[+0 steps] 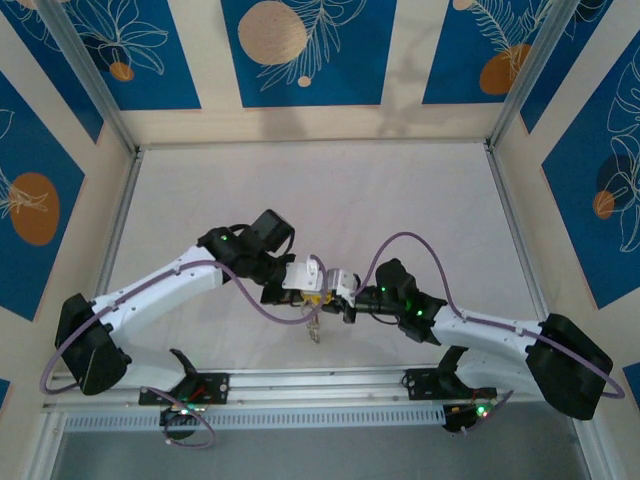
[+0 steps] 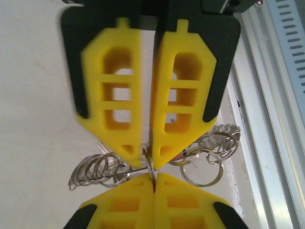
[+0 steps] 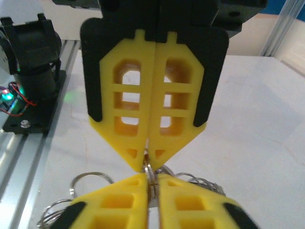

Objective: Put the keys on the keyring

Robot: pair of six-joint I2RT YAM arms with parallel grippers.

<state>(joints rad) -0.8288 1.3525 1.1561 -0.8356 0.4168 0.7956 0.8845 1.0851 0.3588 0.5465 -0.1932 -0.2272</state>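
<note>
Tip to tip, the left claw [image 2: 148, 158] clamps the keyring and the right claw [image 3: 148, 161] closes on it; small loops [image 2: 97, 171] flank them.

The left arm [image 1: 160, 285] and right arm [image 1: 490, 335] lean inward from the near corners of the bench [image 1: 320, 190]. They meet low at its near middle, barring that strip. The left end effector [image 2: 147, 160], pinched shut, and right end effector [image 3: 147, 163], still slightly open, are tip to tip on the keyring [image 2: 217, 143]. Its loops fan out to both sides, so no gap lies between them. A metal rail [image 1: 320, 385] bounds the near edge. Beyond the arms, bare bench lies open up to the patterned walls [image 1: 300, 50].
</note>
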